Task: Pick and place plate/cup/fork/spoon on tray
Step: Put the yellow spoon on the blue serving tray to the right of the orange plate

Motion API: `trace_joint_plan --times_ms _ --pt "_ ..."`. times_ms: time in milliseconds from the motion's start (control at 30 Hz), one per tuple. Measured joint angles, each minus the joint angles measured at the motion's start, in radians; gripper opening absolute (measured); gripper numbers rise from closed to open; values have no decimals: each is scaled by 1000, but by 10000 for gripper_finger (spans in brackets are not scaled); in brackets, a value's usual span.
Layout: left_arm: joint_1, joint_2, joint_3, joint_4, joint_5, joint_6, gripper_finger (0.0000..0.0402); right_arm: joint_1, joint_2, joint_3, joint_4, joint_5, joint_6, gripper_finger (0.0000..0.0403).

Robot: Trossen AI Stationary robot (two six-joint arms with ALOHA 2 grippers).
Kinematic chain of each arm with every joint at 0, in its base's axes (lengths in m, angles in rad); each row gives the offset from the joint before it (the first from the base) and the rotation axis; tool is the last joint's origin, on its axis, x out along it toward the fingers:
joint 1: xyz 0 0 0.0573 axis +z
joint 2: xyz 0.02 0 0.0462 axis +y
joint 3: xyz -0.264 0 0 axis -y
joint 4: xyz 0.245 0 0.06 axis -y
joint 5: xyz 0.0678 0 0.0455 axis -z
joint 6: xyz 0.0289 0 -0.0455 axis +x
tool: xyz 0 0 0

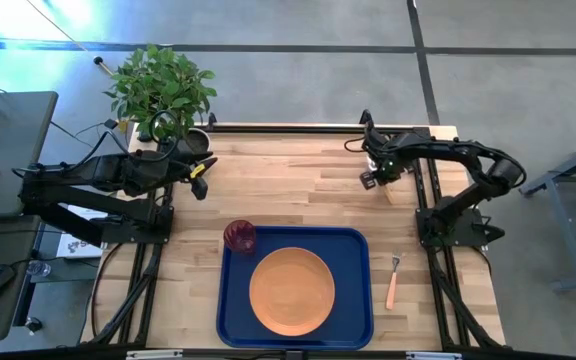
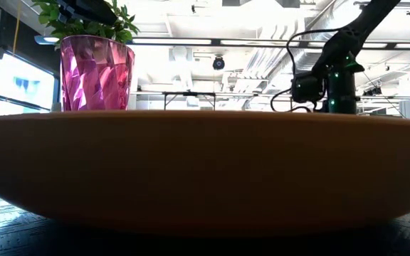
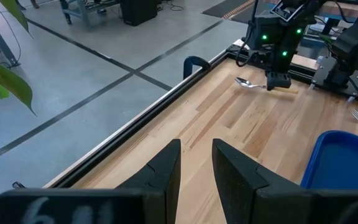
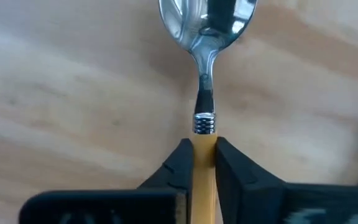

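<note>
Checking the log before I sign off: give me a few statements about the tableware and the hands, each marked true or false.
1. The plate lies on the tray. True.
2. The cup stands off the tray. False: it stands in a tray corner.
3. The right hand grips the spoon by its handle. True.
4. The fork lies on the plate. False: it lies on the table, beside the tray.
5. The left hand holds the fork. False: it is open and empty.

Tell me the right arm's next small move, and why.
Probably a lift straight up. The right pincer is shut on the spoon at its handle, with the spoon seemingly on the wood, far from the tray. The plate and cup sit on it; the fork lies beside it.
</note>
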Motion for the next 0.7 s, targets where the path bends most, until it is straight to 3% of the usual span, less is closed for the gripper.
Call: trace_joint_plan --times_ms 367,700 --pt "0 0 0 0 0 0 81 215 -126 55 -58 -22 314 12" --pt "0 0 0 -2 0 0 81 589 -271 55 -55 19 832 12"
